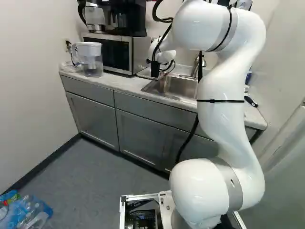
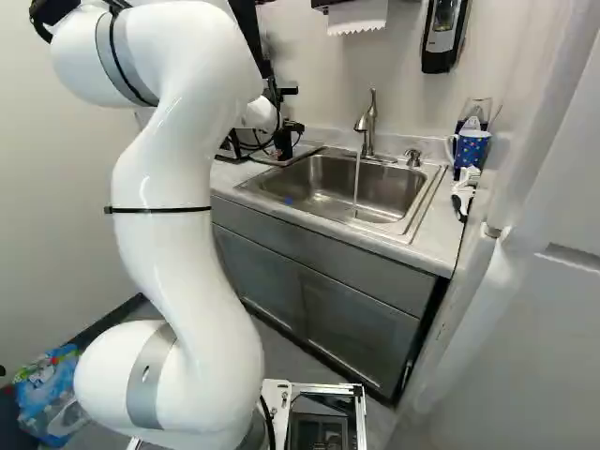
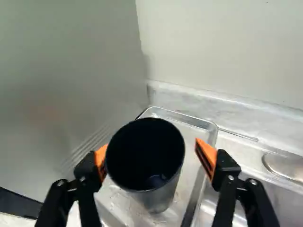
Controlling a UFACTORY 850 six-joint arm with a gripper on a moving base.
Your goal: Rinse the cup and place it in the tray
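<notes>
Pale wall (image 3: 222, 52) rises behind a light bench (image 1: 110, 82), beyond the jaws (image 2: 288, 128). Between the jaws the cup (image 3: 163, 191) stands upright in the tray (image 3: 210, 130), mouth up and facing back toward the wrist, its long axis running up from the tray floor. The jaws are spread: one finger is right at the cup's side, touching or not I can't tell, and a gap shows at the other. To one side of them is the microwave (image 1: 114, 53); to the other, the sink (image 2: 328, 187), where water (image 2: 356, 178) runs from the faucet (image 2: 368, 122).
</notes>
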